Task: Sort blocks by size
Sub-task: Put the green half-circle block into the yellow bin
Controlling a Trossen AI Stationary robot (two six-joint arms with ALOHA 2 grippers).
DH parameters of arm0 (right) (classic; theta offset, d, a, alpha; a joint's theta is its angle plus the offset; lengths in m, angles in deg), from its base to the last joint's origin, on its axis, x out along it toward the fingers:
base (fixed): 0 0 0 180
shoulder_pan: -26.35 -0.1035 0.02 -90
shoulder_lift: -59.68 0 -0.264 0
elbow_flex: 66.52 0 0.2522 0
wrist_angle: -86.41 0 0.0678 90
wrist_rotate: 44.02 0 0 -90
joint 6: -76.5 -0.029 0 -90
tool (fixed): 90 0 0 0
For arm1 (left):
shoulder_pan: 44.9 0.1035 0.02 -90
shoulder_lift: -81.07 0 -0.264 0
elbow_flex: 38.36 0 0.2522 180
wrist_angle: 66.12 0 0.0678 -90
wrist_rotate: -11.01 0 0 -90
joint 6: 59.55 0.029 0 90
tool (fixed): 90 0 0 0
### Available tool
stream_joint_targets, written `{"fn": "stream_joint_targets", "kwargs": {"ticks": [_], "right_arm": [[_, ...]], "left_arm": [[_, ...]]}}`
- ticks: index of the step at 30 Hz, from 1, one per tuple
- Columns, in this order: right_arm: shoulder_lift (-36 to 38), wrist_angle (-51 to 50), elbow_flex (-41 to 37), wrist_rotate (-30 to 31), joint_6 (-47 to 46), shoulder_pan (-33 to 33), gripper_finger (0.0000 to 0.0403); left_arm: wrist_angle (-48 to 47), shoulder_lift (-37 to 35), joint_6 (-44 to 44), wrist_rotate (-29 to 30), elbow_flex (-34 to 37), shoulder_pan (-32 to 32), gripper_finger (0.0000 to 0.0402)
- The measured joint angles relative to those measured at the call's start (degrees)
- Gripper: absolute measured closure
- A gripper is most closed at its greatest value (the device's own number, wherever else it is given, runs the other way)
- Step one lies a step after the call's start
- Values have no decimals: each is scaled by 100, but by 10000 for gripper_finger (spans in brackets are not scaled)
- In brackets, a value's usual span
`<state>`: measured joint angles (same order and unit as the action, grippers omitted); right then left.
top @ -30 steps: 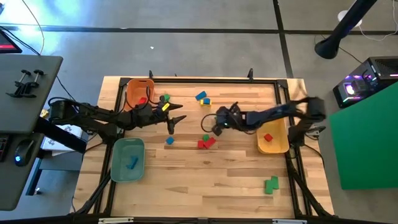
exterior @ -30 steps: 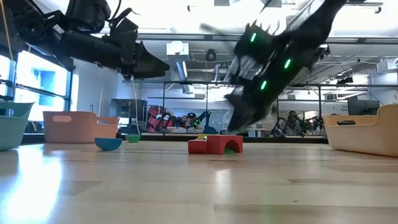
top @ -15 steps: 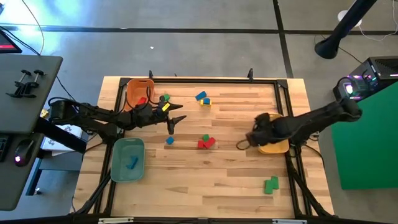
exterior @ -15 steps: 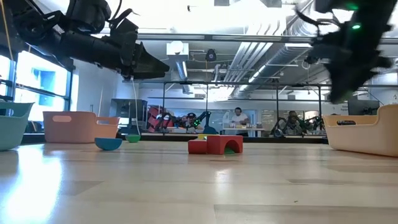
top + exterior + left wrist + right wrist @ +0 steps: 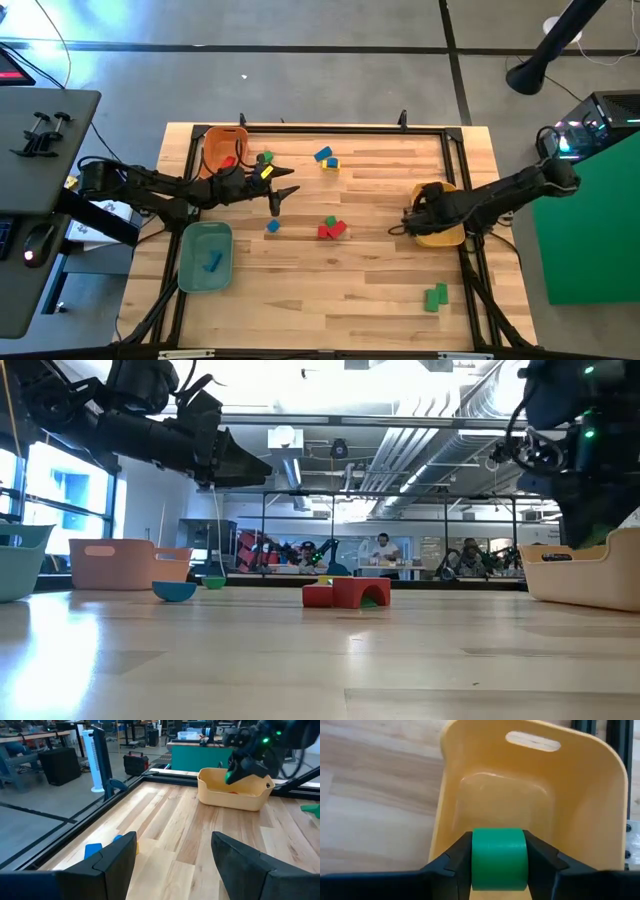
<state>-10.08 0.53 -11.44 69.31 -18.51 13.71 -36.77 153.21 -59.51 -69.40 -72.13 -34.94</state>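
My right gripper is shut on a green block over the inside of the yellow tray; it also shows in the left wrist view. My left gripper is open and empty above the table, right of the orange tray. Two red blocks and a green block lie mid-table, with a small blue block to their left. A blue block and a yellow block lie toward the far edge. The inside of the yellow tray is partly hidden by my right arm. My right gripper pinches the green block by two opposite sides between its two fingers. The block is lifted clear and sits above the yellow tray's rim.
A teal tray at the near left holds a blue block. The orange tray holds a red block; a green block lies beside it. Two green blocks lie near the right front corner. A black frame runs around the table.
My right gripper has swung fast from the middle of the table, beside the red blocks, toward the right edge, and now stands over the inside of the yellow tray, shut on the green block. My left arm has kept still.
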Motion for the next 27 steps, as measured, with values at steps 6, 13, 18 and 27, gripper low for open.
{"fn": "stream_joint_targets", "kwargs": {"ticks": [6, 13, 18, 27], "right_arm": [[4, 35, 2, -197, 501, 512, 258], [-7, 361, 2, -521, 1694, 1317, 255], [-11, 469, 1, -791, 2410, 1905, 253], [-180, 559, 2, -1021, 3340, 2295, 252]], "left_arm": [[1, 0, -1, 0, 1, 0, 158], [2, 0, -49, 0, 0, 0, 158], [4, 0, -49, 0, 1, 0, 158], [2, 0, -49, 0, 0, 0, 158]]}}
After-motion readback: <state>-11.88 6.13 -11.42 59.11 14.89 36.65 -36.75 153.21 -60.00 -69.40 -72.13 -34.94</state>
